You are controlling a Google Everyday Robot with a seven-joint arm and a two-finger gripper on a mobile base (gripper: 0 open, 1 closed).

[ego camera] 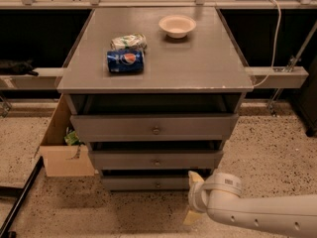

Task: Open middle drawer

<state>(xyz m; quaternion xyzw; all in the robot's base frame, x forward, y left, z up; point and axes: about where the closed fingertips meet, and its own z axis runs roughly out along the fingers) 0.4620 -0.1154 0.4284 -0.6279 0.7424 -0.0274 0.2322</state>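
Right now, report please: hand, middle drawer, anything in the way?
Hand low near the floor, by the right end of the bottom drawer. Middle drawer untouched, knob free. Cardboard box left of cabinet, not in the path.

A grey cabinet stands on a speckled terrazzo floor. An open cardboard box sits against its left side. Pale rails run out from both sides, with dark recesses behind. A white cable hangs to its right. The gripper is low at its front right.
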